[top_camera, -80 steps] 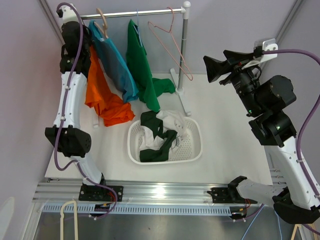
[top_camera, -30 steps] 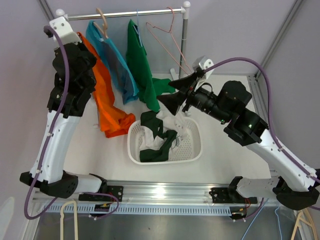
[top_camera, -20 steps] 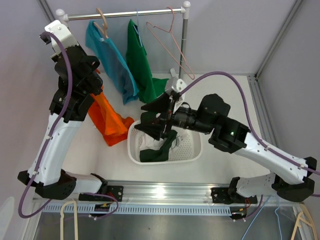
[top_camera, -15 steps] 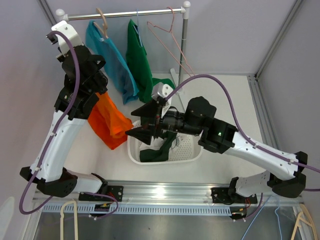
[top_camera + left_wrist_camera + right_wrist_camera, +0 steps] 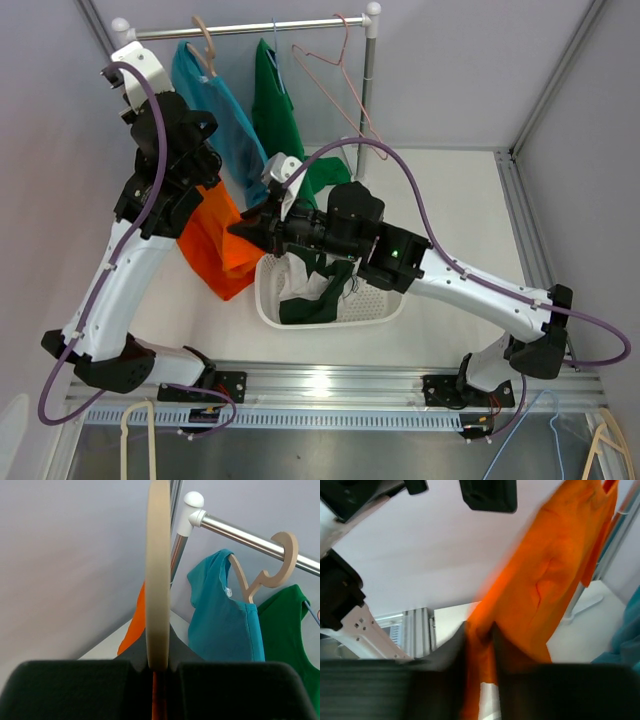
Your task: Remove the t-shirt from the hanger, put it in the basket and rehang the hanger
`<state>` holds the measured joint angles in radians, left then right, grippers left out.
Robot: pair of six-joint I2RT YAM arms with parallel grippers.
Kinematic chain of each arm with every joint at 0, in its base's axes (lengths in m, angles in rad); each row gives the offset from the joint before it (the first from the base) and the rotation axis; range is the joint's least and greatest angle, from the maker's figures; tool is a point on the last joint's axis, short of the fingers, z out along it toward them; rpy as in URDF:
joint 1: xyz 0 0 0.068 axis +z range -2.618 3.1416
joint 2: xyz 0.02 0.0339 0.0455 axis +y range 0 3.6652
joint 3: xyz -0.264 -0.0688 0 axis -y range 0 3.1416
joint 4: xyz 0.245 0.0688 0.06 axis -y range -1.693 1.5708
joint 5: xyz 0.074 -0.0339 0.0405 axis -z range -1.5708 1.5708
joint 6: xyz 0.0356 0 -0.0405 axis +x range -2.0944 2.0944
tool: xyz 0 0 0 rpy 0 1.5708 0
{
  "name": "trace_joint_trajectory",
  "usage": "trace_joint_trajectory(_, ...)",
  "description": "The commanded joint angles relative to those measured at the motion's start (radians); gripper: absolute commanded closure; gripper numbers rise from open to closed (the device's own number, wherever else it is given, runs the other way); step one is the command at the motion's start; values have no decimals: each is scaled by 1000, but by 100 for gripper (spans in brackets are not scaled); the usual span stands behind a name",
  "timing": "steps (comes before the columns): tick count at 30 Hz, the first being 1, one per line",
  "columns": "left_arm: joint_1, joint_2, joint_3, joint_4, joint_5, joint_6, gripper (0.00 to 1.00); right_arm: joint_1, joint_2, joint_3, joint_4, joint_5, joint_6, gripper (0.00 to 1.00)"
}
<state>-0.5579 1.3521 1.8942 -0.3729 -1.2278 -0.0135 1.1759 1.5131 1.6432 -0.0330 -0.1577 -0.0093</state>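
The orange t-shirt hangs from a beige hanger that my left gripper is shut on, held off the rail at the left. In the top view the left gripper sits just above the shirt. My right gripper reaches left across the basket to the shirt's right edge. In the right wrist view its jaws are pressed together on a fold of the orange t-shirt. In the left wrist view, a strip of the orange t-shirt shows beside the hanger.
A metal rail at the back carries a teal shirt on a wooden hanger, a green shirt and a bare pink wire hanger. A white basket with green and white clothes sits under the right arm.
The right arm swung left over the basket to the orange t-shirt and its jaws narrowed onto the cloth. The left arm drew the hanger and shirt up and away from the rail.
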Motion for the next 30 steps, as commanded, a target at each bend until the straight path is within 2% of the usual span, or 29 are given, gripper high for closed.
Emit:
trace_joint_trajectory(1, -11, -21, -4, 87, 7, 44, 99, -2, 19, 38, 12, 81, -29, 90)
trace_joint_trajectory(2, -10, -19, -24, 170, 10, 76, 99, -2, 18, 41, -7, 99, -29, 100)
trace_joint_trajectory(3, -4, -16, -41, 217, 13, 143, 99, 2, 12, 37, -14, 101, -29, 100)
trace_joint_trajectory(5, 12, -7, -46, 249, 28, 159, 99, 14, -29, 14, -19, 125, -34, 100)
trace_joint_trajectory(13, 81, 81, 66, 65, 117, 30, 99, 99, -165, -37, -105, 245, -58, 100)
trace_joint_trajectory(22, 118, 108, 137, 72, 169, 64, 99, 145, -188, -62, -180, 319, -43, 100)
trace_joint_trajectory(24, 119, 108, 143, 74, 178, 66, 99, 145, -185, -71, -177, 325, -43, 77)
trace_joint_trajectory(26, 119, 107, 144, 71, 183, 60, 99, 143, -177, -74, -166, 323, -44, 64)
trace_joint_trajectory(30, 119, 102, 141, 51, 192, 41, 99, 139, -156, -69, -153, 325, -49, 52)
